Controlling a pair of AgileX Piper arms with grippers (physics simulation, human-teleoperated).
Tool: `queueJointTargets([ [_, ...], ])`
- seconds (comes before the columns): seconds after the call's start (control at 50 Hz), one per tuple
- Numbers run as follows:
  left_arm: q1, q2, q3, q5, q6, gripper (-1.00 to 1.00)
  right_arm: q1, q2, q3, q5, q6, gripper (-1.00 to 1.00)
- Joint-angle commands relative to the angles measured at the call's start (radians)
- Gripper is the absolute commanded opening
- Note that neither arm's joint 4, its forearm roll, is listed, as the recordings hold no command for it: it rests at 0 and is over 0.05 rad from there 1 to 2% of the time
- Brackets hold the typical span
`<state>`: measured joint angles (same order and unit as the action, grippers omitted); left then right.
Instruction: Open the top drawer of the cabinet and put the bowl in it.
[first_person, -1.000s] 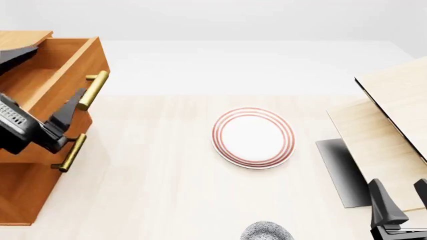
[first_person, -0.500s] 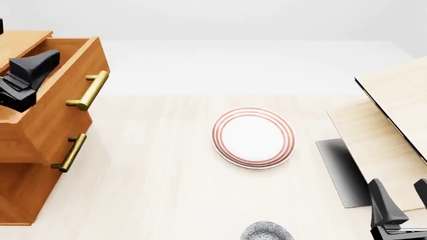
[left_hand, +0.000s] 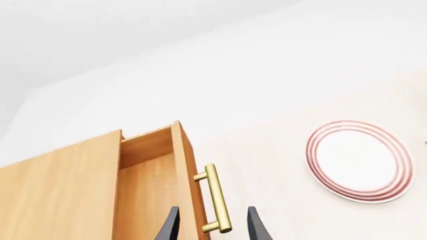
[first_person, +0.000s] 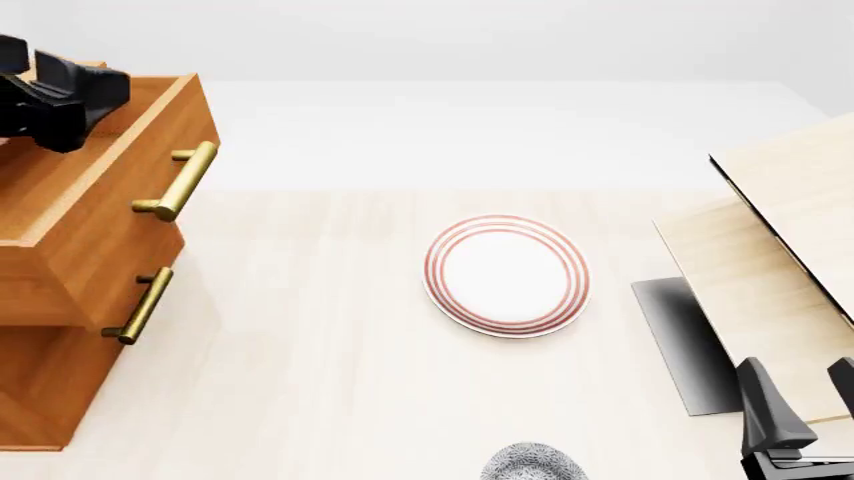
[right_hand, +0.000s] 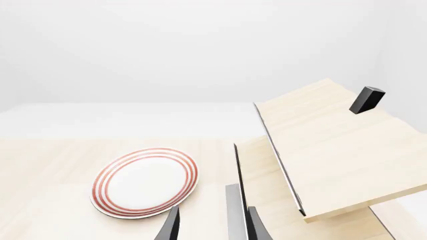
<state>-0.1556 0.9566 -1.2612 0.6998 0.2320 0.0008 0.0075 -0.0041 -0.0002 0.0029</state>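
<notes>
Front view: cabinet (first_person: 60, 330) at table's left edge, orange-brown wood, brass bar handles. Top drawer (first_person: 114, 180) pulled out, light wood interior showing from above. Bowl (first_person: 534, 465) at near edge, white with dense dark speckles, only rim in frame, just below red-ringed plate (first_person: 507, 275). Left gripper (first_person: 64, 100) above drawer's rear, holds nothing; left wrist view shows fingertips (left_hand: 170, 227) parted moderately, straddling drawer front. Right gripper (first_person: 801, 425) low at right beside pale wood panels (first_person: 781, 270), fingers apart, empty.
</notes>
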Motion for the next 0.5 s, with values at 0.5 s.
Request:
queueJointTargets([
  [0.5, 0.009, 0.312, -0.185, 0.251, -0.248, 1.00, 0.000, -0.001, 0.001, 0.000, -0.001, 1.00],
])
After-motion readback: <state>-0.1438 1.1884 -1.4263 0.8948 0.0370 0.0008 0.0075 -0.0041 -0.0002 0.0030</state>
